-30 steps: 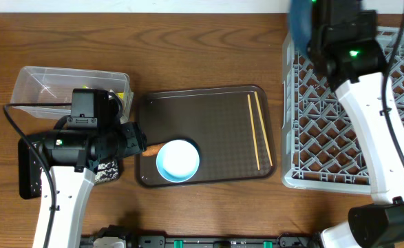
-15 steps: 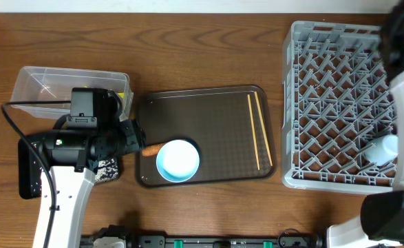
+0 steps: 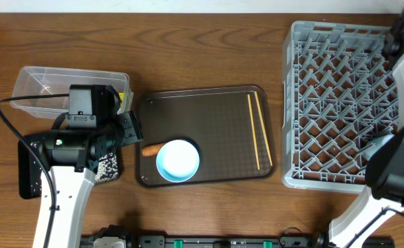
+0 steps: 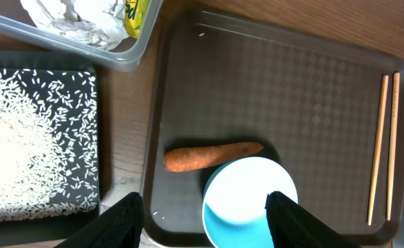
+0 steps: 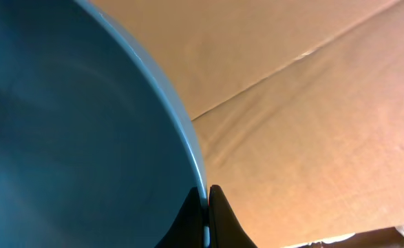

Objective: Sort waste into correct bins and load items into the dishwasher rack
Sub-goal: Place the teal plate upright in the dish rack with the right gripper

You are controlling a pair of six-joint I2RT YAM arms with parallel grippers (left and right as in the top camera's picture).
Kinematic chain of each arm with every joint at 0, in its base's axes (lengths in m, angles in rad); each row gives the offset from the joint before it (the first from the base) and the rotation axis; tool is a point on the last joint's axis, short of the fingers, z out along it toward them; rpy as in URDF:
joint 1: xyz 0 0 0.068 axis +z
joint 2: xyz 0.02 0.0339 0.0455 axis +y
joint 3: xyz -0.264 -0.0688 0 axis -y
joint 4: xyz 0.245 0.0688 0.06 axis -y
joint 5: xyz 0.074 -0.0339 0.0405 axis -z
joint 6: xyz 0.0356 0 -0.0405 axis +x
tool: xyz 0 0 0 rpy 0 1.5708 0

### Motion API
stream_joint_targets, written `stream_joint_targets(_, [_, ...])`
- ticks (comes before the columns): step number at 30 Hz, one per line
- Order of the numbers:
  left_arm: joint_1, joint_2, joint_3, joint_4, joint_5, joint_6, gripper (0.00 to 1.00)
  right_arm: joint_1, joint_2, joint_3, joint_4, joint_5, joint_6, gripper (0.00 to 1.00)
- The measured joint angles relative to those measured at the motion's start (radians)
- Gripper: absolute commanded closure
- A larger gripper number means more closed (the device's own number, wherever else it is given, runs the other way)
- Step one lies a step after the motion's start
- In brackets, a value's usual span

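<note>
Orange, the small carrot (image 4: 212, 156) lies on the brown rectangular serving tray (image 4: 291, 89) just beside the small light-blue bowl (image 4: 246, 203), below the left jaws standing apart and empty, while the right jaws clamp the rim of the large dark-blue round plate (image 5: 64, 124).

Carrot (image 3: 152, 149) beside bowl (image 3: 178, 161) on tray (image 3: 208, 110), chopsticks (image 3: 257, 131) to their right, rack (image 3: 339, 103) farther right.

Two chopsticks (image 4: 378, 149), one carrot (image 4: 212, 156), one bowl (image 3: 177, 160), one plate (image 5: 71, 138), one tub (image 3: 33, 79), one rack (image 3: 332, 103), one brown tray (image 3: 208, 117), one black tray (image 3: 28, 176).
</note>
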Motion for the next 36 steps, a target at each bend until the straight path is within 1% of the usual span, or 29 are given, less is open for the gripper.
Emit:
stream_joint_targets(5, [0.000, 0.000, 0.000, 0.001, 0.000, 0.000, 0.40, 0.000, 0.050, -0.001, 0.008, 0.004, -0.005, 0.99])
stream_joint_targets(12, [0.000, 0.000, 0.000, 0.013, 0.000, -0.003, 0.41, 0.011, 0.055, -0.001, 0.005, -0.007, -0.005, 0.99])
stream_joint_targets(15, [0.000, 0.000, 0.000, 0.021, 0.000, -0.004, 0.40, 0.035, 0.055, -0.001, -0.025, -0.019, -0.005, 0.96])
stream_joint_targets(16, [0.000, 0.000, 0.000, 0.022, 0.000, -0.004, 0.41, 0.047, 0.056, -0.001, -0.041, -0.028, -0.005, 0.93])
stream_joint_targets(18, [0.000, 0.000, 0.000, 0.023, 0.000, -0.004, 0.41, 0.076, 0.060, -0.001, -0.081, -0.034, -0.002, 0.81])
stream_joint_targets(19, [0.000, 0.000, 0.000, 0.023, 0.000, -0.004, 0.41, 0.088, 0.062, -0.001, -0.100, -0.037, -0.001, 0.73])
stream_joint_targets(21, [0.000, 0.000, 0.000, 0.023, 0.000, -0.004, 0.41, 0.115, 0.065, -0.001, -0.129, -0.048, 0.001, 0.48])
stream_joint_targets(22, [0.000, 0.000, 0.000, 0.024, 0.000, -0.004, 0.41, 0.125, 0.067, -0.001, -0.140, -0.058, 0.002, 0.30])
stream_joint_targets(23, [0.000, 0.000, 0.000, 0.024, 0.000, -0.004, 0.41, 0.133, 0.068, -0.001, -0.151, -0.065, -0.002, 0.15])
stream_joint_targets(24, [0.000, 0.000, 0.000, 0.024, 0.000, -0.004, 0.40, 0.138, 0.069, -0.001, -0.159, -0.075, -0.003, 0.03])
stream_joint_targets(25, [0.000, 0.000, 0.000, 0.024, 0.000, -0.004, 0.41, 0.142, 0.071, -0.001, -0.161, -0.080, -0.003, 0.01])
stream_joint_targets(32, [0.000, 0.000, 0.000, 0.024, 0.000, -0.004, 0.41, 0.142, 0.071, -0.001, -0.173, -0.097, -0.005, 0.01])
stream_joint_targets(36, [0.000, 0.000, 0.000, 0.024, 0.000, -0.004, 0.41, 0.146, 0.069, -0.001, -0.207, -0.157, -0.005, 0.01])
